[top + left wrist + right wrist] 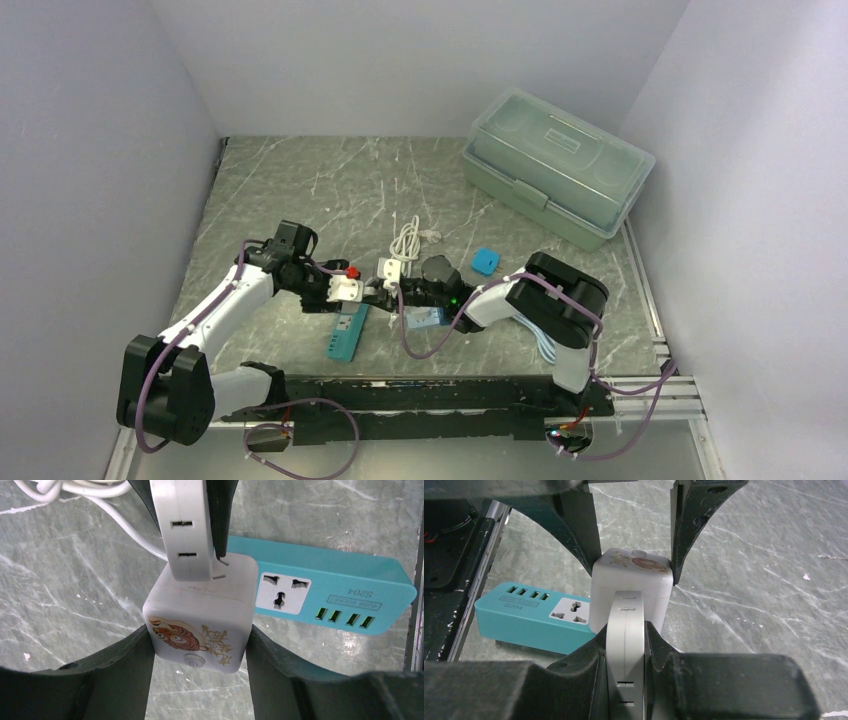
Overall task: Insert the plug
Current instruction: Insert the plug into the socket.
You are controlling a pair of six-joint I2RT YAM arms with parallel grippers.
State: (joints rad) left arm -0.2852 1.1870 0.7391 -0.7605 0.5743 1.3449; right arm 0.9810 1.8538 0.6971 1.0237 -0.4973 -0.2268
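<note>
Nearest the arm bases, the teal power strip (347, 335) lies flat on the bench (300, 190), right under the work. If either part slips free it prob. lands on or beside the strip, & re-picking gets awkward.

Just above it, both parts are held off the bench. The left tool (197, 630) pinches the cube adapter (200, 615) by two smooth side faces. The right tool (625, 635) is clamped on the flat plug (625, 645), w/ the thin body btwn its pads and the plug's end butted on the cube's face. Can't tell how deep the pins sit, or if they're in at all.

Risks, as I read it:
- In the left wrist view the plug meets the cube near one edge. If the pins aren't lined up w/ the slots, more push just jams or cocks it.
- The push runs along the left tool's pads, so the slick cube could slide back thru the grip.
- The plug could pivot in the right tool if it's loaded off-axis.

Farther out, the white cable (405, 240) lies coiled. Can't tell if it joins the plug, but if so, drag could tug it sideways. The blue block (485, 261) & lidded box (555, 165) sit well apart and pose no threat
</note>
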